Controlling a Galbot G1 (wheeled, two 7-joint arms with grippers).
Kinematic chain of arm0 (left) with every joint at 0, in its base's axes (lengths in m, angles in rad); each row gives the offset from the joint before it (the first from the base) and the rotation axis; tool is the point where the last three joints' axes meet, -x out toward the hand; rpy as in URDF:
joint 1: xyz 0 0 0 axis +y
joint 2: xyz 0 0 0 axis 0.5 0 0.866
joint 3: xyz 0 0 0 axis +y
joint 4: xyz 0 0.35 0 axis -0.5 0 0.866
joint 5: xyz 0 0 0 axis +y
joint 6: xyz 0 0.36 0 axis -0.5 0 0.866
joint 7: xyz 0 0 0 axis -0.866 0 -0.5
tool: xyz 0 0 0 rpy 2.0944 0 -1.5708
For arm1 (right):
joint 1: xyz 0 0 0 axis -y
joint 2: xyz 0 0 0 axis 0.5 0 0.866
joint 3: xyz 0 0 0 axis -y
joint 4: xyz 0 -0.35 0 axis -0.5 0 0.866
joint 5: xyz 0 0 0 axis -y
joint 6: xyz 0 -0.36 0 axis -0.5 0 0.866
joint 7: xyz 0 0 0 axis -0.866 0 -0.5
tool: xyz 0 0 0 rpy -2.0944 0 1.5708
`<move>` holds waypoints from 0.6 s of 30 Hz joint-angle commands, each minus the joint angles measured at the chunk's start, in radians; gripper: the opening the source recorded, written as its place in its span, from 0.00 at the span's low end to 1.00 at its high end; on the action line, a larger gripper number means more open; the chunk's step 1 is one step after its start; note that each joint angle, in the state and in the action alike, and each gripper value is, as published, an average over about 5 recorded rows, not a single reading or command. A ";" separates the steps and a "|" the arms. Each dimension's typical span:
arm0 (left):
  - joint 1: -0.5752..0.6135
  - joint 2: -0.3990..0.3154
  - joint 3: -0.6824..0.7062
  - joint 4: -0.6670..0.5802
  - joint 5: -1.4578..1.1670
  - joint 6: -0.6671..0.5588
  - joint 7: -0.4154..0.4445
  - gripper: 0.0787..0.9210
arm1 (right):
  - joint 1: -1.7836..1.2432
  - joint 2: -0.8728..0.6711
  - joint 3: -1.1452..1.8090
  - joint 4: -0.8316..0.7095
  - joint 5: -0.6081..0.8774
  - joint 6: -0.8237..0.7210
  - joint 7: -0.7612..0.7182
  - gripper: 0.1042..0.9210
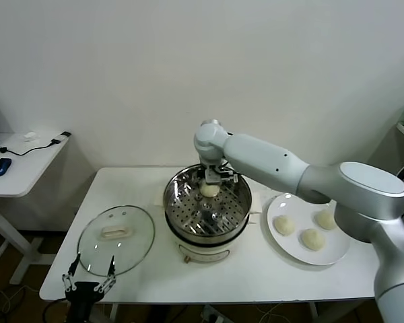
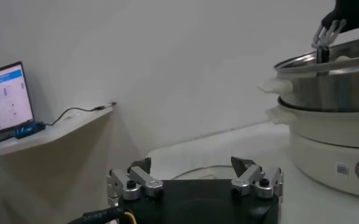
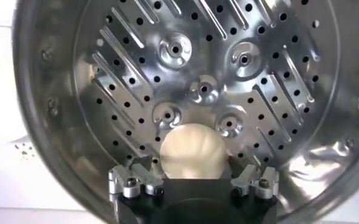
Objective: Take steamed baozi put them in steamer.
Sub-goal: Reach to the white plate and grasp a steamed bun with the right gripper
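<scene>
The steamer point(image 1: 182, 185) is a shiny steel pot with a perforated tray on a cream base, at the table's middle. My right gripper point(image 1: 211, 182) reaches down into it. In the right wrist view point(image 3: 191, 167) its fingers stand wide apart, open. One cream baozi point(image 3: 192, 151) sits between them over the tray, with a small gap on each side; it also shows in the head view point(image 1: 209, 190). Three more baozi point(image 1: 312, 238) lie on the white plate point(image 1: 293, 250) to the right. My left gripper point(image 1: 89, 276) is open and empty at the table's front left edge.
A round glass lid point(image 1: 116, 232) lies flat left of the steamer, just behind the left gripper. A side desk point(image 1: 20, 161) with a mouse and cables stands at the far left. The steamer's side point(image 2: 325, 79) fills the right of the left wrist view.
</scene>
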 commanded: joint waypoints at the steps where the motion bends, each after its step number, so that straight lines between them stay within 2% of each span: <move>1: 0.006 -0.001 0.001 -0.009 0.003 0.002 0.000 0.88 | 0.141 -0.135 -0.020 0.096 0.252 -0.100 -0.016 0.88; 5: 0.013 -0.001 0.003 -0.017 0.005 0.002 0.000 0.88 | 0.307 -0.287 -0.197 0.146 0.576 -0.346 0.080 0.88; 7: 0.016 -0.001 0.006 -0.020 0.006 0.001 0.000 0.88 | 0.400 -0.356 -0.337 0.178 0.769 -0.517 0.166 0.88; 10: 0.019 -0.002 0.011 -0.021 0.007 0.001 0.000 0.88 | 0.461 -0.446 -0.453 0.214 0.982 -0.747 0.223 0.88; 14: 0.017 -0.006 0.018 -0.021 0.010 0.001 0.001 0.88 | 0.421 -0.547 -0.466 0.193 1.106 -0.896 0.223 0.88; 18: 0.017 -0.010 0.020 -0.022 0.014 0.001 0.001 0.88 | 0.325 -0.628 -0.455 0.160 1.136 -0.929 0.201 0.88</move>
